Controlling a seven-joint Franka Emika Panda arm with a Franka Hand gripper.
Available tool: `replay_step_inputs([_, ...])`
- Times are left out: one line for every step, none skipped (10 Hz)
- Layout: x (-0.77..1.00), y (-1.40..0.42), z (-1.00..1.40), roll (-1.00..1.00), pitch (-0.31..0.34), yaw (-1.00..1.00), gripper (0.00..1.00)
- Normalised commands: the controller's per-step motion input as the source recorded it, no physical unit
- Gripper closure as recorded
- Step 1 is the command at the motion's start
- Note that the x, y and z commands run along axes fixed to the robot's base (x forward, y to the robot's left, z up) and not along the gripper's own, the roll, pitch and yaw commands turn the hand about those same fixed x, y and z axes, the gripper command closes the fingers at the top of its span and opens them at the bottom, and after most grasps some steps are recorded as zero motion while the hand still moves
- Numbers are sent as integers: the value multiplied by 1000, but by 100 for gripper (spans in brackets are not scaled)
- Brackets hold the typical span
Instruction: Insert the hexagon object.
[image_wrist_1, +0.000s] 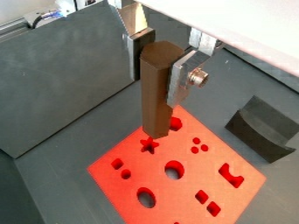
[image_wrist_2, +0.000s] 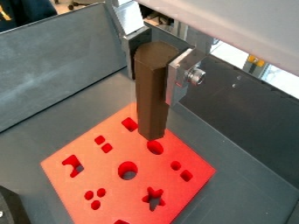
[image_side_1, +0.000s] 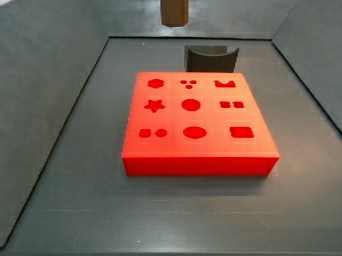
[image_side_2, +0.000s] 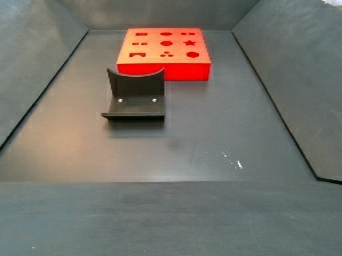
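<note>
My gripper (image_wrist_1: 156, 63) is shut on the hexagon object (image_wrist_1: 156, 96), a long brown peg held upright between the silver fingers (image_wrist_1: 183, 74). It shows the same way in both wrist views, gripper (image_wrist_2: 152, 61) and peg (image_wrist_2: 149, 92). The peg hangs well above the red block (image_wrist_1: 208, 168), which has several shaped holes in its top. In a side view only the peg's lower end (image_side_1: 174, 10) shows, high above the far side of the red block (image_side_1: 201, 163). The gripper is out of frame in both side views.
A dark grey curved block (image_side_1: 210, 52) stands on the floor just beyond the red block; it also shows in a wrist view (image_wrist_1: 263, 127) and a side view (image_side_2: 135, 97). Grey walls enclose the dark floor (image_side_2: 201, 140). The red block (image_side_2: 163, 70) lies near one wall.
</note>
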Motion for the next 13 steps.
replay_step_inputs([9,197,-186,54,69,-283,100])
replay_step_inputs([0,374,-274,31,104,-634,100])
replay_step_inputs([29,297,-294,20,113,-729,100])
replay_step_inputs([0,357,-277,7,100,-671,100])
replay_step_inputs([0,446,-311,33,119,-560,100])
replay_step_inputs([51,371,-323,23,131,-649,100])
replay_step_inputs([106,326,-334,13,137,-706,100])
replay_step_inputs([97,380,-331,0,127,-663,100])
replay_step_inputs([114,394,-311,0,110,-649,100])
replay_step_inputs([120,400,-294,0,79,-637,100])
replay_step_inputs([63,409,-437,-39,0,-603,100])
replay_step_inputs([46,409,-457,-23,0,-623,100])
replay_step_inputs([-26,326,-454,-40,-43,-651,100])
